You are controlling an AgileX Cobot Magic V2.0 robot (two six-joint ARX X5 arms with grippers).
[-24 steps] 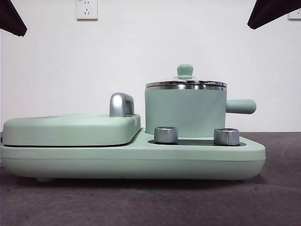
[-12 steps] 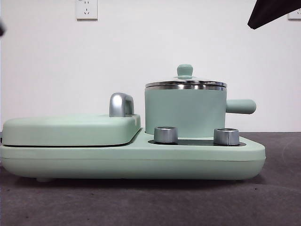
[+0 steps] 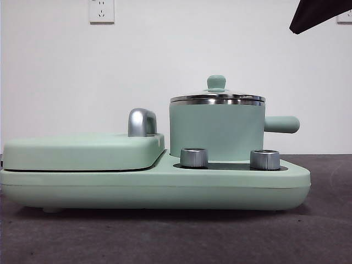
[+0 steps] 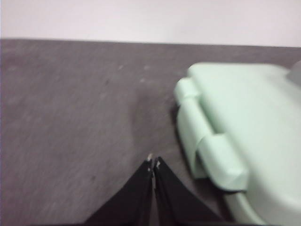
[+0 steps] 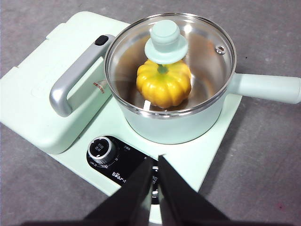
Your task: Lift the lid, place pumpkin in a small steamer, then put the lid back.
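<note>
**Already done: pumpkin under glass**

One pumpkin (image 5: 163, 87) sits inside one small steamer (image 3: 216, 131), one lid (image 5: 169, 61) closing it. Both grippers, left gripper (image 4: 153, 163) and right gripper (image 5: 154, 162), have jaws pressed together, empty. Since earlier, the 10 o'clock arm tip has vanished. Grey table (image 3: 176, 236), white wall.

A plain white wall (image 3: 165, 60) fills the back of the front view, evenly lit and without shadows. A white socket (image 3: 102, 10) sits on it at 11 o'clock, cut by the top edge, and part of a second socket (image 3: 345, 18) shows at 2 o'clock by the right edge. The table (image 3: 165, 236) is covered in dark grey, felt-like cloth that meets the wall in a straight line. The left wrist view shows the same cloth, blurred, with faint specks.
</note>
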